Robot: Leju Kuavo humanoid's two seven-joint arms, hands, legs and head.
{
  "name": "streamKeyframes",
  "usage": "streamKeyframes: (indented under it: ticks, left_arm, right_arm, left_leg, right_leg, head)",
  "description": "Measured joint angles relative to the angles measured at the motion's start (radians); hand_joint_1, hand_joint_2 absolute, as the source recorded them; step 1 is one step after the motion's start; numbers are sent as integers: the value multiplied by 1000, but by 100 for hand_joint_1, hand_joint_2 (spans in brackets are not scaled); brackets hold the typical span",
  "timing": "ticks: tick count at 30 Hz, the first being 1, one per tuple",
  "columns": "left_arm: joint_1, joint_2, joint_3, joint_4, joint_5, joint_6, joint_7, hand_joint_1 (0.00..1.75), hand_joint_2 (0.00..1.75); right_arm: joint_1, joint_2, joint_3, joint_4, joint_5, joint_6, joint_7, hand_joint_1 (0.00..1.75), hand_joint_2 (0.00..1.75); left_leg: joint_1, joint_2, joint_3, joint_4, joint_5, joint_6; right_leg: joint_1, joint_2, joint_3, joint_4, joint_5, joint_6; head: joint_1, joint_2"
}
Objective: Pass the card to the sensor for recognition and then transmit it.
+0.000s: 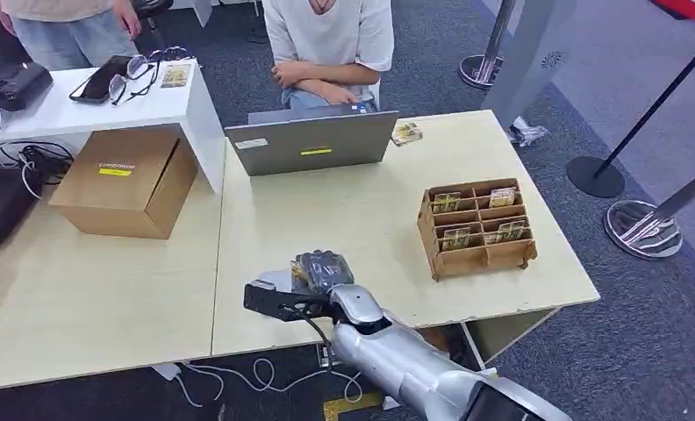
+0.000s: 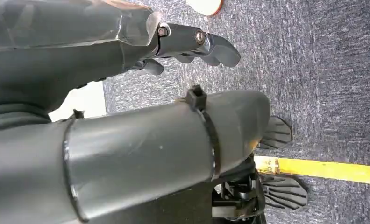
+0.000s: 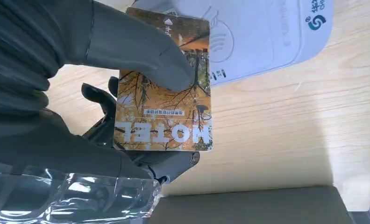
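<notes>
My right hand (image 1: 322, 270) hovers low over the front middle of the wooden table (image 1: 344, 210). It pinches an orange hotel card (image 3: 167, 116) between the thumb (image 3: 141, 51) and the dark fingers beneath it. The card's far edge overlaps a white card sensor (image 3: 267, 37) that lies flat on the table; whether they touch I cannot tell. My left hand (image 2: 141, 51) hangs over grey carpet, its fingers apart and holding nothing.
A wooden card rack (image 1: 477, 226) with several cards stands right of my hand. An open laptop (image 1: 313, 142) faces a seated person (image 1: 326, 44) at the far edge, with a loose card (image 1: 406, 133) beside it. A cardboard box (image 1: 126, 180) sits far left.
</notes>
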Motion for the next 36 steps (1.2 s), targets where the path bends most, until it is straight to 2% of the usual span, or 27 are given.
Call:
streamKeyframes:
  ticks: [11,14,36]
  left_arm:
    - [0,0,0,0,0,0,1,0,0]
    - [0,2,0,0,0,-4,-14,0,0]
    - [0,2,0,0,0,-4,-26,0,0]
  right_arm:
    - [-6,6,0,5,3,10,3,175,175]
    - [-10,19,0,9,16,17,0,175,175]
    - [-37,37,0,32,53,29,39,175,175]
  left_leg:
    - [0,0,0,0,0,0]
    - [0,0,0,0,1,-1]
    - [0,0,0,0,1,-1]
  right_leg:
    - [0,0,0,0,0,0]
    - [0,0,0,0,0,0]
    - [0,0,0,0,0,0]
  head:
    - [0,0]
    - [0,0]
    - [0,0]
